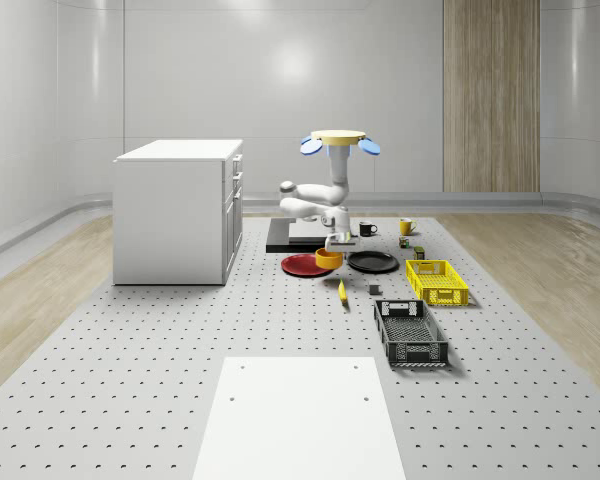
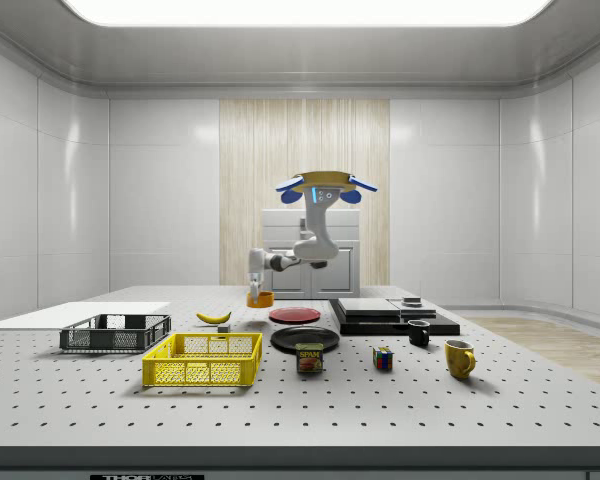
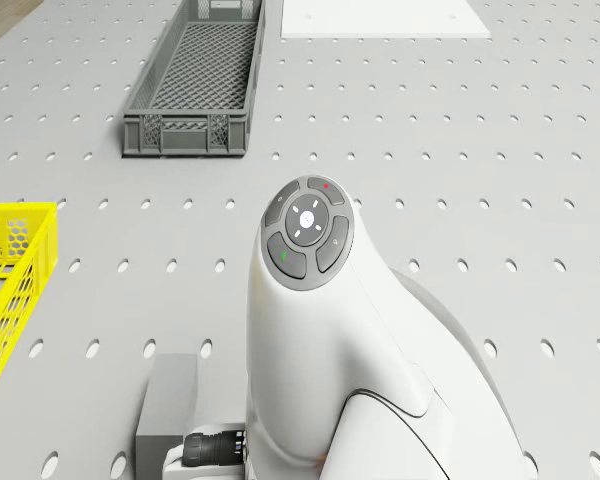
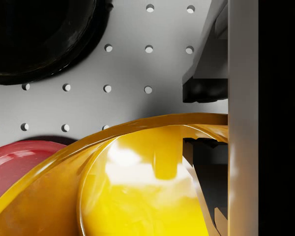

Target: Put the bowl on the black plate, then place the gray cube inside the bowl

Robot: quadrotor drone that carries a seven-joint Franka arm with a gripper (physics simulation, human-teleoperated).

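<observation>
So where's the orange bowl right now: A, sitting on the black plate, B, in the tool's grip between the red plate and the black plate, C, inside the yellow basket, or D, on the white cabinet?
B: the tool has one finger outside and one inside the rim of the orange bowl, which sits between the red plate and the black plate, with the drone hovering above.

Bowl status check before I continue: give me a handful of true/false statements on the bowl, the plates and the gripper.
1. The gripper pinches the rim of the yellow bowl, one finger inside and one outside. True.
2. The bowl sits centred on the black plate. False: it is between the black plate and the red plate.
3. The drone rests on the table. False: it hovers above the plates.
4. The banana lies on the table, outside both crates. True.
</observation>
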